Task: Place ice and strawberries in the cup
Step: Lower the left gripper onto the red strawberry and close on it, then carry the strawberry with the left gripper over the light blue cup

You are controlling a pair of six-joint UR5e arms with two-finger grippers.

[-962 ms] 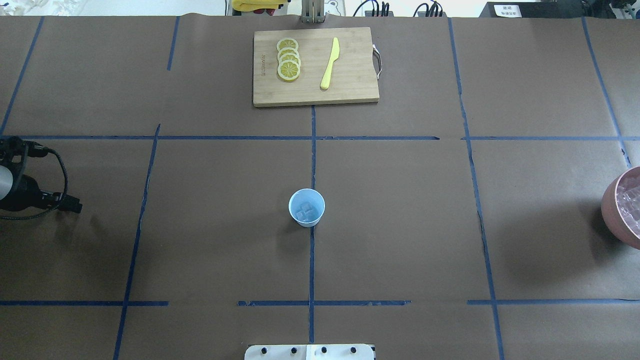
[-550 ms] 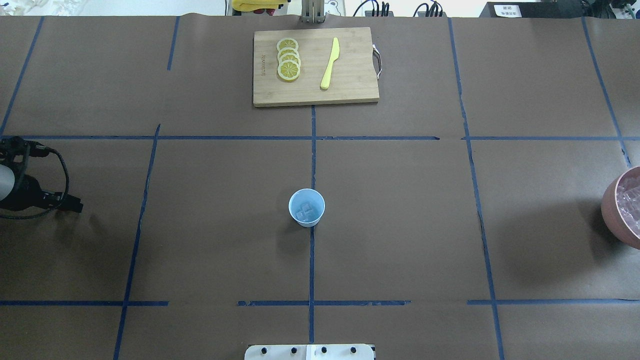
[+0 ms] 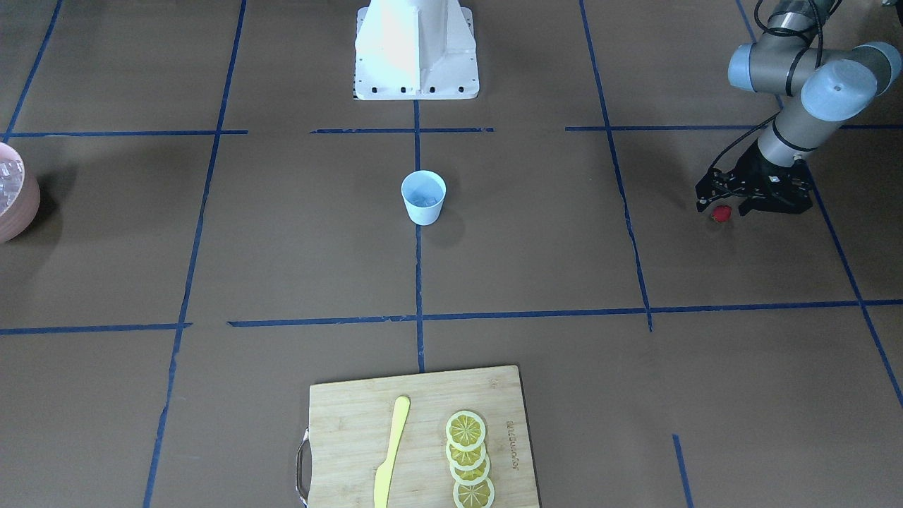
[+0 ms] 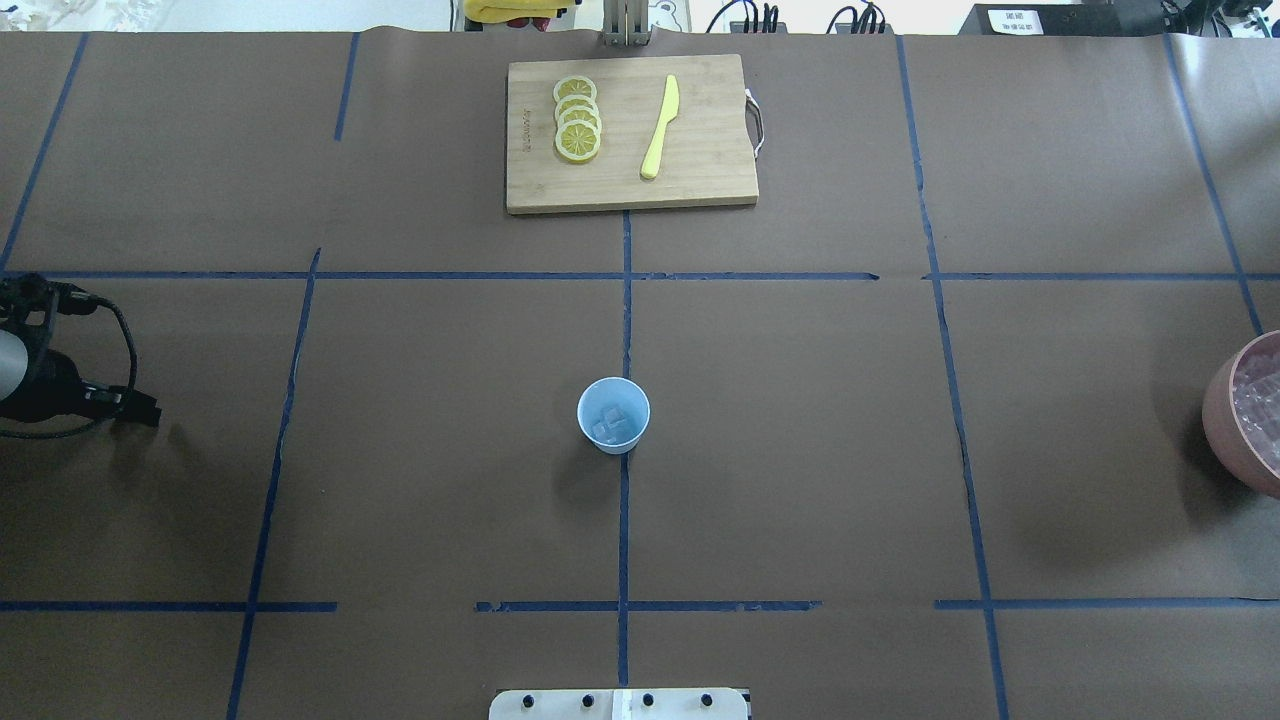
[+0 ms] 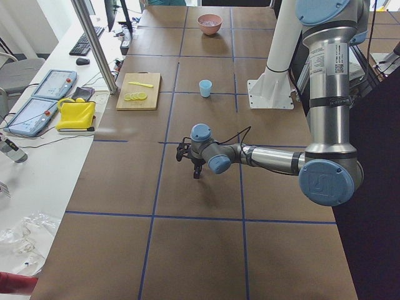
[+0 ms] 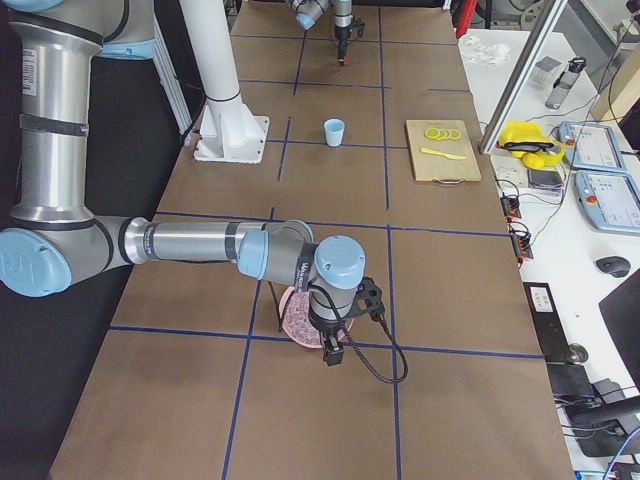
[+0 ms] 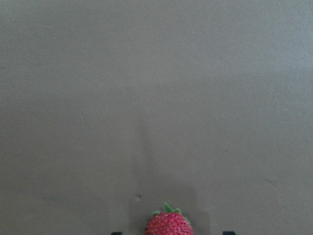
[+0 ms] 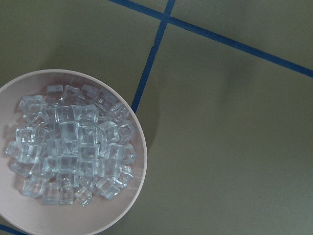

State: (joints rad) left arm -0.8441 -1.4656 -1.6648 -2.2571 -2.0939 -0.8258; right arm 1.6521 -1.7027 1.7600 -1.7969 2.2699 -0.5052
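The cup [image 4: 613, 415], white outside and pale blue inside, stands upright at the table's middle with a few pieces of ice [image 4: 612, 424] in it. More ice [image 8: 73, 152] fills the pinkish bowl [image 8: 141, 161] at the table's right end. One red strawberry [image 3: 720, 214] lies on the paper far to the robot's left. My left gripper [image 3: 721, 207] is low over it, open, a finger on each side. In the left wrist view the strawberry [image 7: 168, 226] sits at the bottom edge, clear of both fingertips. My right gripper [image 6: 335, 352] hangs above the bowl's edge; it is open.
A wooden cutting board [image 4: 700, 180] at the far middle carries several lemon slices [image 4: 577, 118] and a yellow knife [image 4: 660, 127]. The robot's white base [image 3: 416, 49] stands on the near side of the cup. Brown paper with blue tape lines covers the table.
My left gripper has closed very slightly. The cup, bowl and board have not moved.
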